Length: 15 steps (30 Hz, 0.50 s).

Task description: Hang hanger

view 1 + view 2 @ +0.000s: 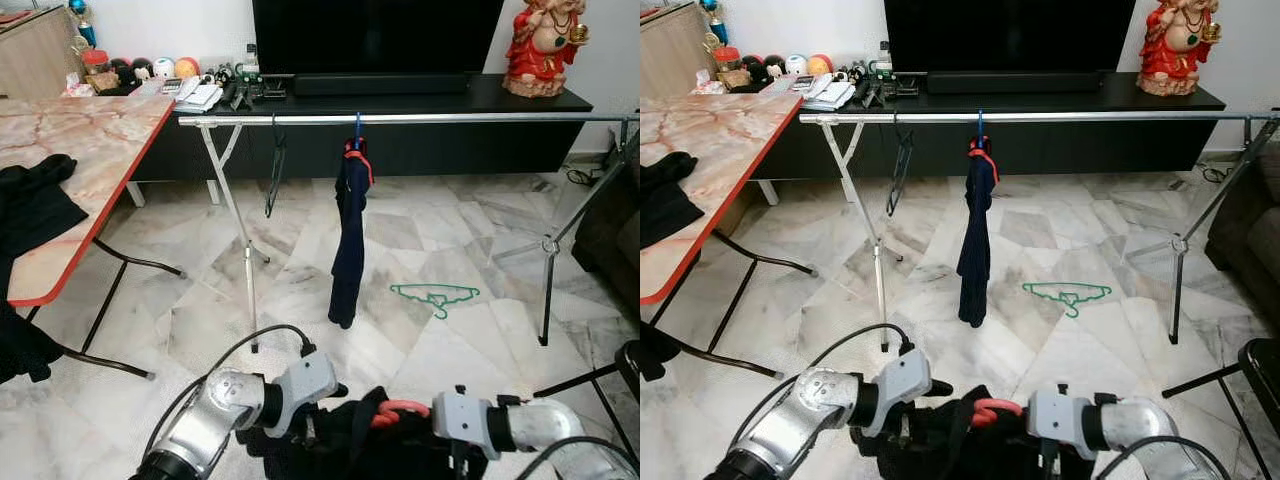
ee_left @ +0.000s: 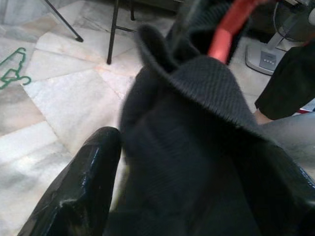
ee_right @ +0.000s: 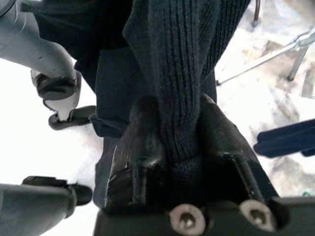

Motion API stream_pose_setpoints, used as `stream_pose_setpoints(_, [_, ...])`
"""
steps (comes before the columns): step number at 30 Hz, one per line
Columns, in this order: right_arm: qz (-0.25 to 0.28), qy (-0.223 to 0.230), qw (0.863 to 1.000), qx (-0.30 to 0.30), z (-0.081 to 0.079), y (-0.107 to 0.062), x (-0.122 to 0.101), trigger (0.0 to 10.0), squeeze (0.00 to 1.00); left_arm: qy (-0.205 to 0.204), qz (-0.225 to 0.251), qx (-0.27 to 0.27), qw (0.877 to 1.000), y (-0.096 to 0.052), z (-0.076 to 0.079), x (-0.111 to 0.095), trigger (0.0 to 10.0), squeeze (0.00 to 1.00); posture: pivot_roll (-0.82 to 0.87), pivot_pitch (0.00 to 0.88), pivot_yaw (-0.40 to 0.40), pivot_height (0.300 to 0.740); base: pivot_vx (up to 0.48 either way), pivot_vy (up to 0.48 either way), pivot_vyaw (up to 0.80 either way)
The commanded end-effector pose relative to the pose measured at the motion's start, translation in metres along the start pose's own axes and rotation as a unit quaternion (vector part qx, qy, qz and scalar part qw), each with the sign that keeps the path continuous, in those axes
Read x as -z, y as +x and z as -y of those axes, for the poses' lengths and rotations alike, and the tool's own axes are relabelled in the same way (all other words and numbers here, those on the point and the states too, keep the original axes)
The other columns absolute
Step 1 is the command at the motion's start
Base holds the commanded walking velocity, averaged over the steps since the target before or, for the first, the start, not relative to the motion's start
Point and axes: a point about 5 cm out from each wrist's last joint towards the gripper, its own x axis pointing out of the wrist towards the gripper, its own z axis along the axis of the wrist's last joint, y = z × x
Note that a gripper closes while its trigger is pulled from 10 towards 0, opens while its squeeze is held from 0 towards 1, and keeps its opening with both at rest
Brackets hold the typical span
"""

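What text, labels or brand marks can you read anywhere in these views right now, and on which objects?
None can be read.
TV: no brand mark legible on its dark frame.
Small items on the TV bench: any print is too small and blurred.
Dark garment on the red hanger, clamped by the right gripper: no tag or label visible.

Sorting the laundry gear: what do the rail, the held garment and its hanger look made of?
Rail: bare metal, likely steel; silvery with a long highlight.
Garment: dark knit, wool or acrylic; ribbed rows show where the right gripper pinches it.
Hanger: smooth red, probably plastic or coated wire; glossy surface.
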Motion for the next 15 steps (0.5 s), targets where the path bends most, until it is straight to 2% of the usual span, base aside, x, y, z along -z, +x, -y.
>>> stream_pose_setpoints(1, [0.019,-0.014,1.000,0.007,0.006,0.004,-0.009,0.0,0.00,0.010,0.007,0.007,1.000,0.002,-0.002,-0.005,10.0,0.00,-0.04,0.081,-0.027,0.740,0.000,0.000,0.00])
stream_pose_setpoints(13, [0.045,-0.005,0.999,0.002,0.012,0.011,-0.019,0.0,0.00,0.005,0.013,-0.015,1.000,0.007,-0.006,-0.007,10.0,0.00,-0.04,0.082,-0.030,0.740,0.000,0.000,0.00])
stream_pose_setpoints(14, [0.047,-0.004,0.999,0.003,0.012,0.012,-0.019,0.0,0.00,0.004,0.013,-0.014,1.000,0.007,-0.006,-0.007,5.3,0.00,-0.04,0.083,-0.030,0.740,0.000,0.000,0.00])
stream_pose_setpoints(15, [0.049,-0.003,0.999,0.003,0.012,0.012,-0.020,0.0,0.00,0.003,0.014,-0.014,1.000,0.007,-0.006,-0.007,4.2,0.00,-0.04,0.082,-0.030,0.740,0.000,0.000,0.00])
